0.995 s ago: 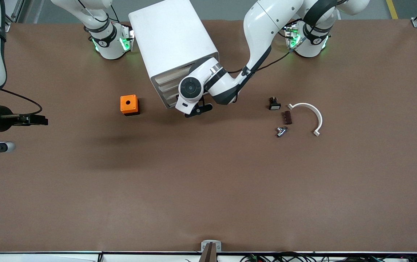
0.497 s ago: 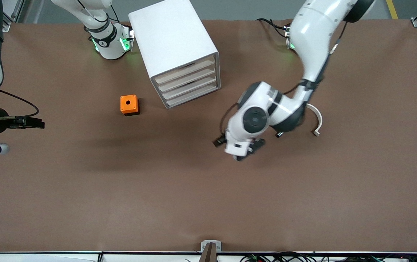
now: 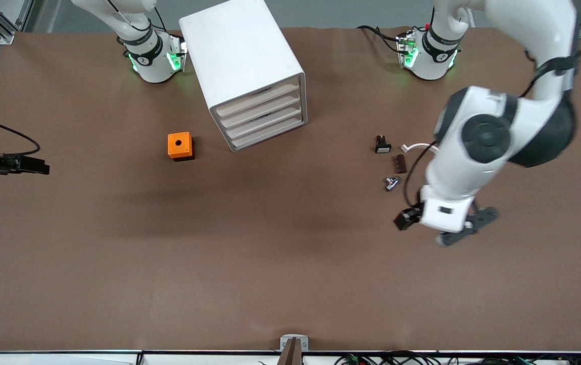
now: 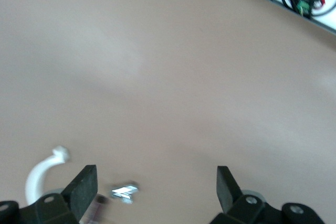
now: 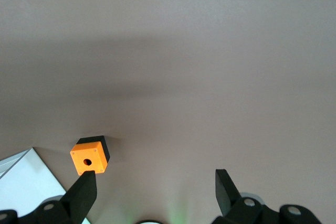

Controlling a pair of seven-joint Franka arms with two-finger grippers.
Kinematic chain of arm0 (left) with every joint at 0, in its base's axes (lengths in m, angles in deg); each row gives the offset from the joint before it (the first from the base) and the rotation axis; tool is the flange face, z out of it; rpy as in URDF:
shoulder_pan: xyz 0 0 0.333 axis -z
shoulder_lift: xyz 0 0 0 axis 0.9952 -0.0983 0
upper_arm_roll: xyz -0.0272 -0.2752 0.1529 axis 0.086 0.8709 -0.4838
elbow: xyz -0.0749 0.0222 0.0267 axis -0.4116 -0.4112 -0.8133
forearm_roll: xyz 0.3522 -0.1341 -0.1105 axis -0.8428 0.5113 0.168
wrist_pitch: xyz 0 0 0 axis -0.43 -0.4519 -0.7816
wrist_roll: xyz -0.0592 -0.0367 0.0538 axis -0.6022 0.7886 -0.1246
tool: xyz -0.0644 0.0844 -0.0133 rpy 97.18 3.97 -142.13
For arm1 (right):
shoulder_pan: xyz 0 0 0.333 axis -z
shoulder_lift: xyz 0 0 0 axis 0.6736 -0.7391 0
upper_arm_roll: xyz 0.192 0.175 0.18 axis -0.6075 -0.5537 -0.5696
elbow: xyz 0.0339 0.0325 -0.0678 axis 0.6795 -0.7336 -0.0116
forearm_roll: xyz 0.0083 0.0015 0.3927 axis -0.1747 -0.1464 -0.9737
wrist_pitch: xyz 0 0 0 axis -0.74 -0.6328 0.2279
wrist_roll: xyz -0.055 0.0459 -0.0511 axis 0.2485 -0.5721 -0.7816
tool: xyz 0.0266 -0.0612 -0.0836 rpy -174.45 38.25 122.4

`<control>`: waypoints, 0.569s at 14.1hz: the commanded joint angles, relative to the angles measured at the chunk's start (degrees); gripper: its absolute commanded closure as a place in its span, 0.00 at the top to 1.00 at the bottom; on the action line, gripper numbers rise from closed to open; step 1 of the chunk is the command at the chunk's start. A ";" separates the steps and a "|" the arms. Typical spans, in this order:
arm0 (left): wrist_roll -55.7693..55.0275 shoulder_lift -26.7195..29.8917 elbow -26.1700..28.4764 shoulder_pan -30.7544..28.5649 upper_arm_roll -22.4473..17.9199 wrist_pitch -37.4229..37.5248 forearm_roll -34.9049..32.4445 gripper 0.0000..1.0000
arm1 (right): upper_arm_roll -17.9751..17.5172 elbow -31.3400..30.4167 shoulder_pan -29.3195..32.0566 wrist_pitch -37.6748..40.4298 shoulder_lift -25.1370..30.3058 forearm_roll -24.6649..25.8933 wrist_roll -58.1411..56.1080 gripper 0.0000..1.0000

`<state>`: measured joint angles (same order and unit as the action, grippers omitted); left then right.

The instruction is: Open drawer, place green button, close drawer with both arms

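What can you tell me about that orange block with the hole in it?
The orange cube is a small boxy block, plastic by the look of it, with a bright orange top and sides and a black base. A round dark hole sits in the middle of its top face, with tiny marks near the corners. It stands upright on the brown table, beside the white cabinet, toward the right arm's end. Nothing touches it but the table.
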<state>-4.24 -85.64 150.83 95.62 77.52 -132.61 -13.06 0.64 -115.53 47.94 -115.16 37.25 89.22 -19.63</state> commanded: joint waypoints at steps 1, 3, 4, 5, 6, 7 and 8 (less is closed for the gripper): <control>9.76 6.10 1.93 -4.56 0.48 4.55 -0.72 1.00 | -0.98 3.54 0.91 4.32 0.27 0.61 -0.27 1.00; 15.48 9.36 1.93 -8.16 0.83 8.32 -0.01 1.00 | -1.24 3.63 0.21 6.52 1.67 1.05 0.61 1.00; 19.25 10.76 1.93 -9.40 1.01 10.34 0.16 1.00 | -1.33 3.37 -0.92 6.36 2.64 1.31 2.01 1.00; 22.33 12.17 1.93 -10.28 1.01 12.01 0.69 1.00 | -1.24 3.28 -1.55 6.01 4.13 0.53 2.45 1.00; 25.41 13.58 2.02 -11.16 0.84 14.12 2.87 1.00 | -1.33 3.02 -1.64 5.66 5.01 0.44 2.55 1.00; 27.53 15.85 2.63 -11.61 0.40 16.23 4.98 1.00 | -1.42 2.93 -1.73 5.74 5.37 0.26 2.55 1.00; 28.85 17.70 4.29 -11.87 0.40 18.25 5.87 1.00 | -1.33 1.71 -1.55 5.65 6.85 -0.26 2.55 1.00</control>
<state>21.28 -72.52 151.26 84.59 77.64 -116.98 -9.41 -0.46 -111.86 46.20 -109.58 41.28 89.16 -18.04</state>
